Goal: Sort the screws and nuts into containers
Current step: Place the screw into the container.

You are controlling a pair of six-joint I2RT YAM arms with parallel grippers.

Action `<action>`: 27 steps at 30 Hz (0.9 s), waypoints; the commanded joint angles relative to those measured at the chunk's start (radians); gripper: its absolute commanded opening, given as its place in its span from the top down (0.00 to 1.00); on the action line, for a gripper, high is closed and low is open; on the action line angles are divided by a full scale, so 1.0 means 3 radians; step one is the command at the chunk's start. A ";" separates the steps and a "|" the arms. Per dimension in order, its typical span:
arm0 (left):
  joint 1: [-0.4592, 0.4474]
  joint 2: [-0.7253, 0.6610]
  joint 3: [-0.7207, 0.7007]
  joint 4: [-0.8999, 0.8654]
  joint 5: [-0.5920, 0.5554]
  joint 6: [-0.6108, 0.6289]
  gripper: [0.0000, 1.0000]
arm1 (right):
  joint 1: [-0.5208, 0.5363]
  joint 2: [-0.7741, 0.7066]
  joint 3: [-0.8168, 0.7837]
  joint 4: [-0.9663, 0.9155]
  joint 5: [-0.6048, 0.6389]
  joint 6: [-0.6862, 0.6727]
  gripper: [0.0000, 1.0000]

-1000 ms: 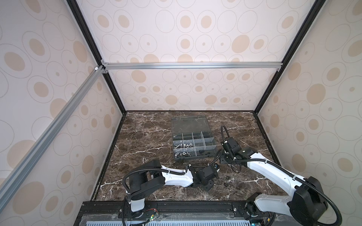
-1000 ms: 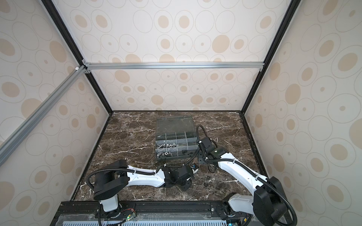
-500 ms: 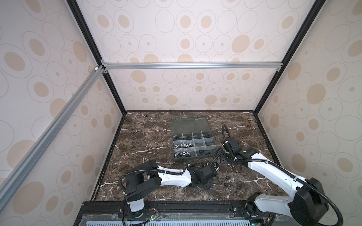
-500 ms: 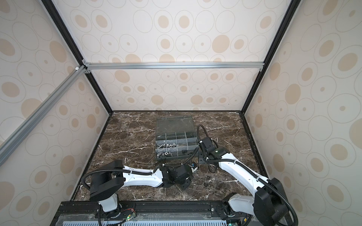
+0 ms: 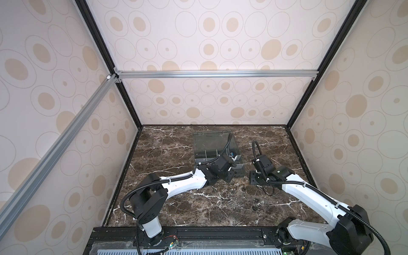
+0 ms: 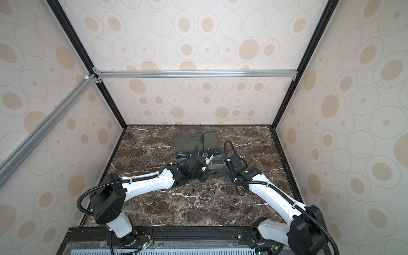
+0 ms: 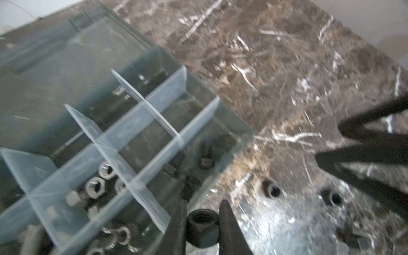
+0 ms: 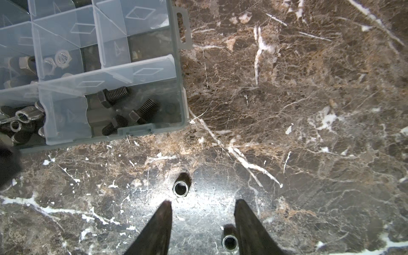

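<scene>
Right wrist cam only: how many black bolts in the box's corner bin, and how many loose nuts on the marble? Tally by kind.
Black bolts: 3
Nuts: 2
Total: 5

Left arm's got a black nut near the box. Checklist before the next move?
1. Left gripper shut on black nut: ok.
2. Box lid open: ok.
3. Nut above a compartment: cannot tell; the left wrist view shows it by the box's outer wall.
4. Nearest corner compartment suits a nut: not ok; it holds black screws.
5. Right gripper open, apart from the left one: ok.
6. Table sorted out: not ok; two loose nuts lie by the right gripper.
</scene>
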 commanded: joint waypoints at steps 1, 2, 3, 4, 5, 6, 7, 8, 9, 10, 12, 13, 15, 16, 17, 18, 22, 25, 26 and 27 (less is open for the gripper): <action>0.0169 0.0182 0.0300 -0.0020 0.0044 0.0219 0.84 | -0.0025 -0.0082 -0.0061 -0.0096 0.0058 0.0029 0.51; 0.0203 0.0242 0.0355 -0.0014 0.0056 0.0230 0.84 | -0.0023 -0.0090 -0.0071 -0.0096 0.0049 0.0034 0.51; 0.0247 0.0310 0.0427 -0.0017 0.0069 0.0245 0.84 | -0.0025 -0.0094 -0.0076 -0.0097 0.0044 0.0040 0.51; 0.0279 0.0387 0.0492 -0.0022 0.0085 0.0260 0.84 | -0.0024 -0.0105 -0.0082 -0.0101 0.0037 0.0044 0.51; 0.0305 0.0450 0.0551 -0.0036 0.0086 0.0277 0.84 | -0.0022 -0.0111 -0.0085 -0.0106 0.0035 0.0047 0.51; 0.0334 0.0519 0.0618 -0.0049 0.0072 0.0292 0.84 | -0.0023 -0.0121 -0.0092 -0.0113 0.0031 0.0047 0.51; 0.0364 0.0577 0.0671 -0.0056 0.0078 0.0301 0.84 | -0.0026 -0.0135 -0.0099 -0.0122 0.0029 0.0051 0.51; 0.0389 0.0626 0.0717 -0.0060 0.0089 0.0299 0.84 | -0.0025 -0.0145 -0.0100 -0.0126 0.0033 0.0049 0.51; 0.0410 0.0679 0.0758 -0.0053 0.0098 0.0299 0.84 | -0.0028 -0.0162 -0.0108 -0.0134 0.0032 0.0048 0.51; 0.0438 0.0730 0.0794 -0.0052 0.0116 0.0298 0.84 | -0.0025 -0.0176 -0.0115 -0.0143 0.0032 0.0050 0.51; 0.0469 0.0813 0.0857 -0.0057 0.0151 0.0284 0.83 | -0.0023 -0.0193 -0.0132 -0.0147 0.0032 0.0052 0.51; 0.0478 0.0857 0.0877 -0.0060 0.0169 0.0280 0.83 | -0.0024 -0.0203 -0.0136 -0.0152 0.0028 0.0059 0.51; 0.0490 0.0903 0.0888 -0.0057 0.0182 0.0267 0.81 | -0.0022 -0.0215 -0.0141 -0.0157 0.0032 0.0062 0.51; 0.0497 0.0918 0.0884 -0.0051 0.0182 0.0262 0.79 | -0.0025 -0.0222 -0.0141 -0.0157 0.0032 0.0063 0.51; 0.0502 0.0927 0.0879 -0.0038 0.0175 0.0250 0.78 | -0.0025 -0.0225 -0.0143 -0.0157 0.0030 0.0069 0.51; 0.0507 0.0933 0.0868 -0.0030 0.0174 0.0234 0.76 | -0.0023 -0.0228 -0.0143 -0.0157 0.0026 0.0068 0.51; 0.0540 0.0919 0.0819 0.0003 0.0172 0.0174 0.63 | -0.0023 -0.0230 -0.0143 -0.0162 0.0014 0.0069 0.51; 0.0549 0.0856 0.0755 0.0038 0.0172 0.0142 0.53 | -0.0024 -0.0238 -0.0152 -0.0162 0.0018 0.0067 0.51; 0.0551 0.0827 0.0723 0.0059 0.0171 0.0125 0.50 | -0.0026 -0.0235 -0.0152 -0.0162 0.0014 0.0071 0.50; 0.0551 0.0792 0.0681 0.0091 0.0180 0.0104 0.49 | -0.0026 -0.0231 -0.0153 -0.0158 0.0010 0.0068 0.51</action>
